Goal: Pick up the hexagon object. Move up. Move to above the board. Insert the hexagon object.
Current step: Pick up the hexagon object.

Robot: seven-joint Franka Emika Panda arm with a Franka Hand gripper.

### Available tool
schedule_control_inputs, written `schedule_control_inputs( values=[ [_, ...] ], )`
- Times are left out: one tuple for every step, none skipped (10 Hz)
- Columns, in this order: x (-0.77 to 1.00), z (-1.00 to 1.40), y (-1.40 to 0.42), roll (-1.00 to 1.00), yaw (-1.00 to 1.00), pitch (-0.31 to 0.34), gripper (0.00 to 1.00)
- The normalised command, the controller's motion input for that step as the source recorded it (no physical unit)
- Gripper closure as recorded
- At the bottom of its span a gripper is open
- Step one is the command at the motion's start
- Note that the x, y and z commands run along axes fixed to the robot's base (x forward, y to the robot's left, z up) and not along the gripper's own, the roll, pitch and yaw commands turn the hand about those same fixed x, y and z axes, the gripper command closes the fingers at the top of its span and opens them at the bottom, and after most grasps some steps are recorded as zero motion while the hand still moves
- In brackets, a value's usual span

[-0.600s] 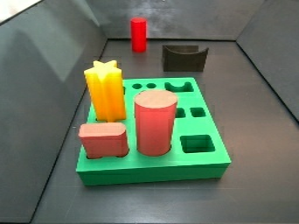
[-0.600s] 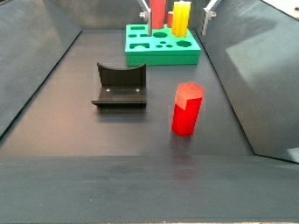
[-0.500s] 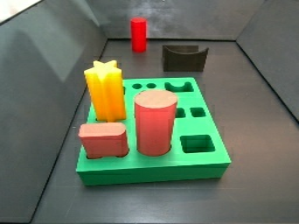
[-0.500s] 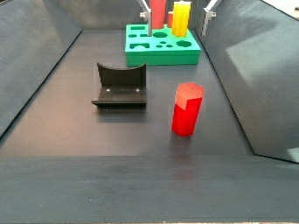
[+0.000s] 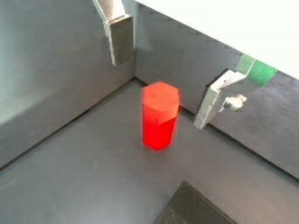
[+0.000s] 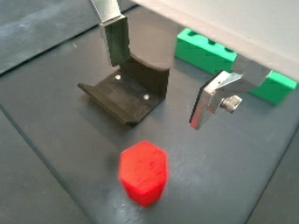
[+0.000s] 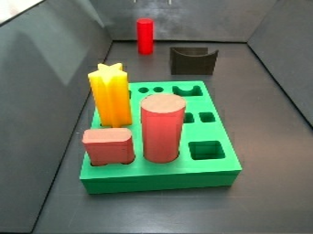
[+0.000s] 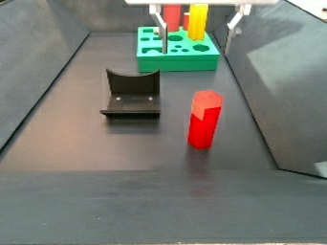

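The hexagon object, a tall glossy red prism, stands upright on the dark floor in both side views (image 7: 145, 37) (image 8: 204, 119). It also shows in both wrist views (image 5: 159, 114) (image 6: 143, 172). My gripper (image 5: 167, 70) (image 6: 163, 70) is open and empty, well above the hexagon object and apart from it. Its silver fingers (image 5: 121, 39) stand wide to either side. In a side view the gripper (image 8: 198, 14) shows only at the top edge. The green board (image 7: 159, 169) (image 8: 179, 57) lies flat some way from the peg, and part of it shows in a wrist view (image 6: 211, 57).
The dark fixture (image 7: 192, 60) (image 8: 130, 94) (image 6: 128, 92) stands between peg and board. A yellow-orange star peg (image 7: 109, 93), a salmon-pink cylinder (image 7: 162, 128) and a pink block (image 7: 108, 146) stand in the board. Sloping grey walls enclose the floor.
The gripper has come down a little: more of it shows at the top edge of the side view. The hexagon object and the board have not moved.
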Motion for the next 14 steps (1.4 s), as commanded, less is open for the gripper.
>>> schedule_control_inputs(
  values=[
    [0.0, -0.31, 0.35, 0.0, -0.42, -0.013, 0.0],
    [0.0, -0.31, 0.35, 0.0, -0.39, 0.0, 0.0],
    [0.0, -0.27, 0.32, 0.0, -0.39, -0.033, 0.0],
    [0.0, -0.28, 0.25, 0.0, -0.42, -0.053, 0.0],
    [-0.06, -0.25, 0.21, 0.0, -0.42, -0.05, 0.0],
    [-0.05, -0.25, 0.17, 0.0, -0.41, -0.056, 0.0],
    [0.0, -0.29, 0.1, 0.0, -0.4, -0.086, 0.0],
    [0.0, -0.3, 0.11, 0.0, -0.42, -0.099, 0.0],
    [0.0, -0.37, 0.12, 0.0, -0.42, -0.114, 0.0],
    [0.0, -0.42, 0.13, -0.01, -0.45, -0.136, 0.0],
    [0.0, -0.43, 0.14, 0.0, -0.41, -0.124, 0.0],
    [0.0, -0.46, 0.13, 0.0, -0.39, -0.133, 0.0],
    [-0.09, -0.5, 0.07, 0.0, -0.35, -0.133, 0.0],
    [-0.06, -0.58, 0.05, 0.0, -0.31, -0.137, 0.0]
  ],
)
